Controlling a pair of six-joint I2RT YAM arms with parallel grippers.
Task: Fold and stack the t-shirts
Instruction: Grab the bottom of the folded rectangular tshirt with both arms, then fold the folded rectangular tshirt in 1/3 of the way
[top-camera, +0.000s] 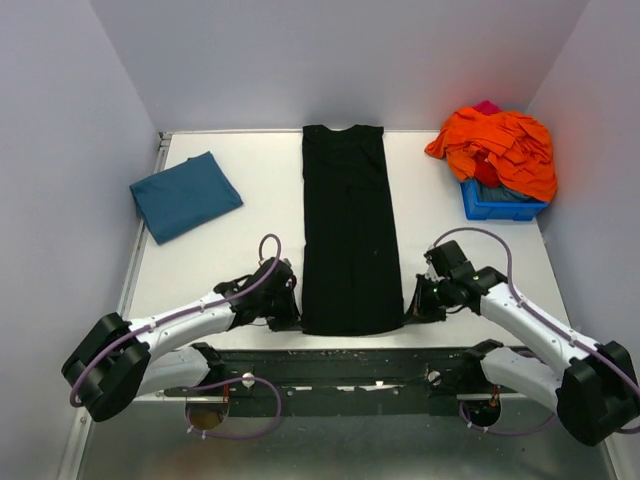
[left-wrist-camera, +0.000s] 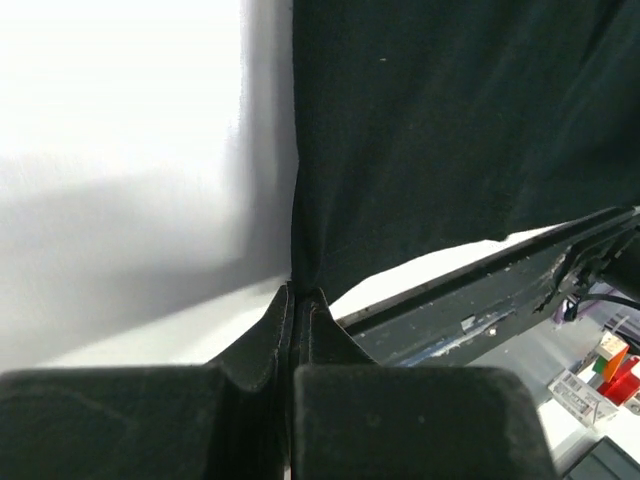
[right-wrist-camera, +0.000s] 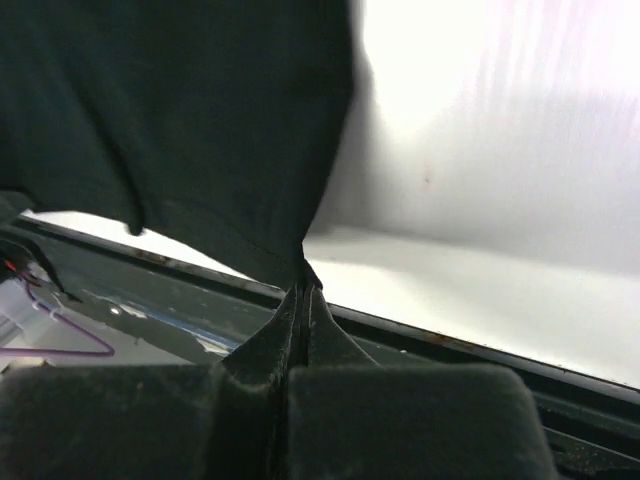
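The teal-blue t-shirt (top-camera: 185, 194) lies folded into a rough rectangle at the far left of the white table (top-camera: 250, 160), turned at an angle and well apart from both arms.

Nearer the front edge, the left gripper (top-camera: 285, 305) sits at the near-left corner of the black t-shirt (top-camera: 347, 230). In the left wrist view its fingers (left-wrist-camera: 262, 345) are pressed together with no gap showing between the tips. The side edge of the black cloth (left-wrist-camera: 450, 130) runs straight down into them, so the corner is pinched.

The black t-shirt lies along the middle of the table as a long narrow strip. Its collar is at the far end and its hem is at the near edge, between the two grippers.

The right gripper (top-camera: 412, 300) is at the near-right corner. In the right wrist view its fingers (right-wrist-camera: 338, 345) are likewise closed tight, with the corner of the black fabric (right-wrist-camera: 170, 110) drawn to a point between the tips.

At the far right, a heap of orange clothes (top-camera: 497, 145) spills over a small blue bin (top-camera: 495, 205).
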